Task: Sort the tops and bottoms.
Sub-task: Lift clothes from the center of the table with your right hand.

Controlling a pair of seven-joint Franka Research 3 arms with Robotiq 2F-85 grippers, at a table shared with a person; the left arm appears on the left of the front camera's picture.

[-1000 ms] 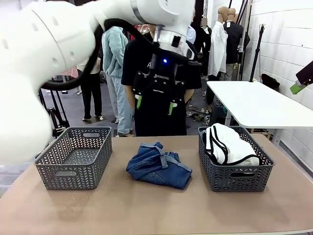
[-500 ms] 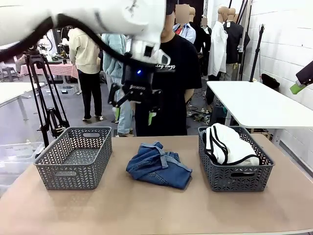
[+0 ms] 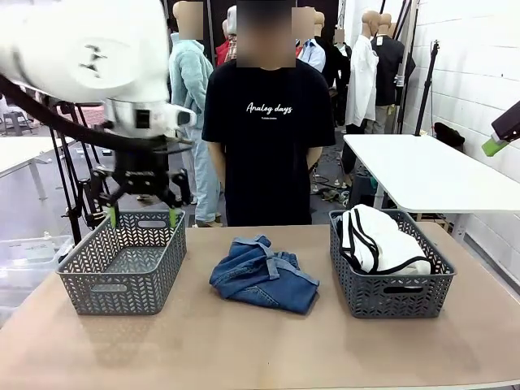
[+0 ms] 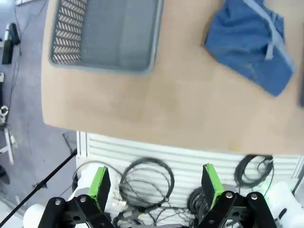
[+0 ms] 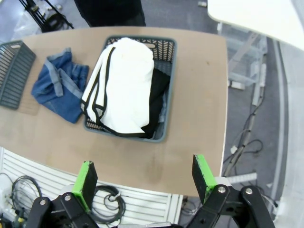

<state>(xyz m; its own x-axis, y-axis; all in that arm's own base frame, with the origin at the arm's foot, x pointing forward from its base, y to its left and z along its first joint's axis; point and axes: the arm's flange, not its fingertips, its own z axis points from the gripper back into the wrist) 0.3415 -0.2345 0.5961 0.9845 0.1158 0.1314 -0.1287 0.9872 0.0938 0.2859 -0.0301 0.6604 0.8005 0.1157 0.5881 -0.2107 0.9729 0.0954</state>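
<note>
The tops are home: the white top with black edging (image 3: 376, 238) sits heaped in the right basket (image 3: 390, 292), and the right wrist view shows the black top (image 5: 159, 92) tucked beside it. That leaves the denim, a blue bundle (image 3: 265, 273) lying on the counter (image 3: 268, 349) between the two baskets, while the left basket (image 3: 122, 262) looks empty. The left gripper (image 3: 140, 214) hangs high on the near side of that basket, jaws spread wide with nothing in them; the right gripper (image 5: 145, 178) is high over the counter's right end, jaws wide and empty too. So the bottoms look to be the step in hand: next, the left arm must swing toward the middle, drop onto the denim, pinch a thick fold and carry it left.
</note>
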